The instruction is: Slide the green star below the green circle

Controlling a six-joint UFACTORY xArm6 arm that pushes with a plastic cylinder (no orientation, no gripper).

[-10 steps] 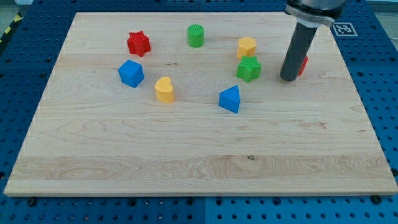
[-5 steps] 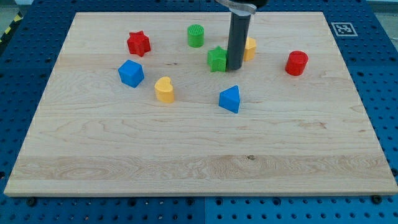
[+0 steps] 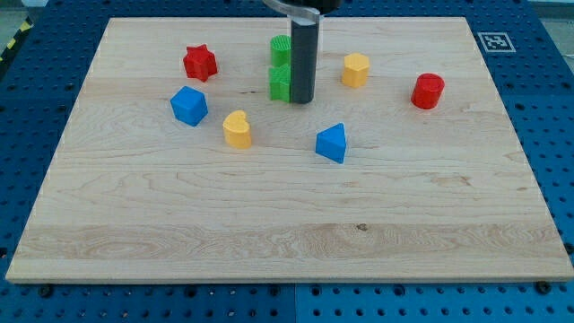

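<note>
The green star (image 3: 281, 82) lies on the wooden board just below the green circle (image 3: 280, 48), the two nearly touching. My tip (image 3: 301, 100) stands against the star's right side, and the rod hides the star's right edge and part of the circle's right edge.
A red star (image 3: 200, 62) and a blue cube (image 3: 189, 105) lie at the left. A yellow heart (image 3: 238, 129) and a blue triangular block (image 3: 332, 143) lie below. A yellow hexagon (image 3: 355, 69) and a red cylinder (image 3: 428, 91) lie at the right.
My tip has swept left from beside the red cylinder, pushing the green star left and slightly up, from next to the yellow hexagon to just under the green circle.
</note>
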